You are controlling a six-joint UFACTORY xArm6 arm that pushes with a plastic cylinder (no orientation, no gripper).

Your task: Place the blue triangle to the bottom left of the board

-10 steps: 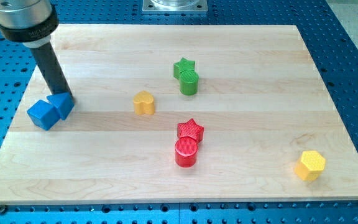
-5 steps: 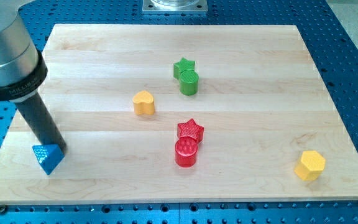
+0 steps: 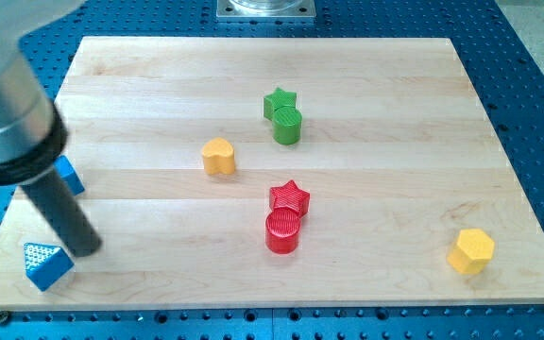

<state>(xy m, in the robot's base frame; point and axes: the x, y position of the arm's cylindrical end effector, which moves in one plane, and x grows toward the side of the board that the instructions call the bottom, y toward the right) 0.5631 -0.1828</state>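
Note:
The blue triangle (image 3: 44,263) lies near the board's bottom left corner, close to the left edge. My tip (image 3: 85,249) rests on the board just to the right of it, touching or nearly touching its upper right side. The rod rises up and to the left, and the arm's grey body fills the view's upper left. A second blue block (image 3: 68,175) shows partly behind the arm near the left edge.
A yellow heart (image 3: 219,156) sits left of centre. A green star (image 3: 279,101) touches a green cylinder (image 3: 288,126). A red star (image 3: 289,198) touches a red cylinder (image 3: 282,231). A yellow hexagon (image 3: 471,251) lies at the bottom right.
My tip has pushed the blue triangle down and to the left, from beside the other blue block to the bottom left corner. The other blue block stayed behind.

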